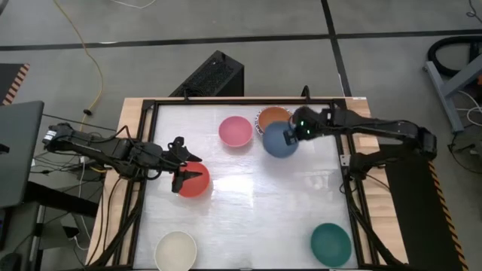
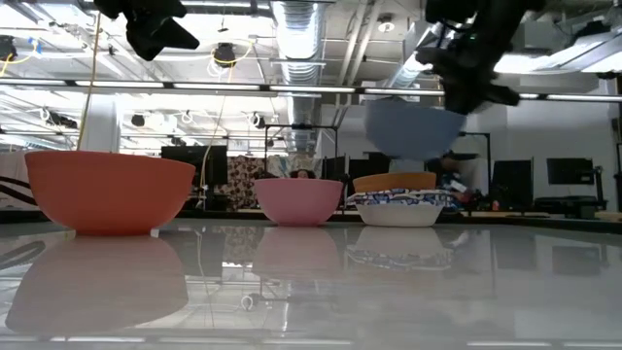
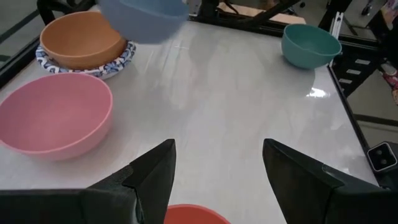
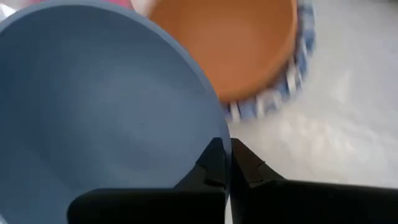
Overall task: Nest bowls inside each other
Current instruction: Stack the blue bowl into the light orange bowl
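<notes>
While right gripper [image 4: 227,163] pinches lifted blue bowl [image 1: 279,140] rim, left gripper [image 3: 217,177] spread above red bowl [image 1: 194,181].

The bowl pinched in the right gripper [image 4: 225,163] is plain blue [image 4: 93,112]. Just beyond that gripper sits an orange bowl [image 4: 230,43] nested in a white bowl with a blue patterned rim [image 4: 292,74]. Beside these sits a pink bowl [image 1: 235,131]. Under the left gripper [image 1: 179,175] sits a red bowl [image 1: 196,181]. Well away sit a teal bowl [image 1: 331,244] and a cream bowl [image 1: 176,251]. Both grippers are black.
</notes>
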Tool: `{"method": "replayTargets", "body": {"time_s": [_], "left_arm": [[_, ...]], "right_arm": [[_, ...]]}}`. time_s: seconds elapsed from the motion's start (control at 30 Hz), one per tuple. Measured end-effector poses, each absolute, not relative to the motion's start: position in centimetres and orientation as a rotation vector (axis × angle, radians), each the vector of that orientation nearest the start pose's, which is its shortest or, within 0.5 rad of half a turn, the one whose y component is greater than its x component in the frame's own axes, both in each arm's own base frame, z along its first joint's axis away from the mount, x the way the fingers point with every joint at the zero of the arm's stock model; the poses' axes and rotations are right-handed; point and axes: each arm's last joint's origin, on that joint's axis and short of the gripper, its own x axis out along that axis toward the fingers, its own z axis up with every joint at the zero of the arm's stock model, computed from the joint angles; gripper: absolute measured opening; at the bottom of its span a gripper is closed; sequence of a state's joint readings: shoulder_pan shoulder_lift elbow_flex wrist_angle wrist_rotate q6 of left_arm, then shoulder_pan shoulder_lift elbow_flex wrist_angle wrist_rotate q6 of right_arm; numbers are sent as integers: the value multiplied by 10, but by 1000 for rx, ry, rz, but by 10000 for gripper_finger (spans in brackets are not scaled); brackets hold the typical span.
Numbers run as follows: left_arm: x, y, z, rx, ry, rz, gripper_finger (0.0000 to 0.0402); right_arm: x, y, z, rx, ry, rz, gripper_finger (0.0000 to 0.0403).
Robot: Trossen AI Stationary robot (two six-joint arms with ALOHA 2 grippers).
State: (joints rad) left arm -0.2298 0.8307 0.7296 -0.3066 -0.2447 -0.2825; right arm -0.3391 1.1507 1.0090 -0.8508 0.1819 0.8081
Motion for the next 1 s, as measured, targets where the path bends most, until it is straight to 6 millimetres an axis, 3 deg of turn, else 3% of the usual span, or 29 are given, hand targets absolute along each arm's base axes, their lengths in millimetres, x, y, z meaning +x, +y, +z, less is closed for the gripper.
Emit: {"method": "replayTargets", "body": {"time_s": [0.23,0.43,0.7,1.0], "left_arm": [[177,-34,295,-198,392,76,231],[177,-34,295,-199,393,76,231],[176,-34,293,-194,411,80,231],[176,-34,293,-195,413,82,231]], "right_arm": [[198,-123,302,805,526,-936,8],[205,-157,285,872,541,-930,8],[211,-171,252,905,725,-982,8],[205,-173,245,909,810,-1003,14]]}}
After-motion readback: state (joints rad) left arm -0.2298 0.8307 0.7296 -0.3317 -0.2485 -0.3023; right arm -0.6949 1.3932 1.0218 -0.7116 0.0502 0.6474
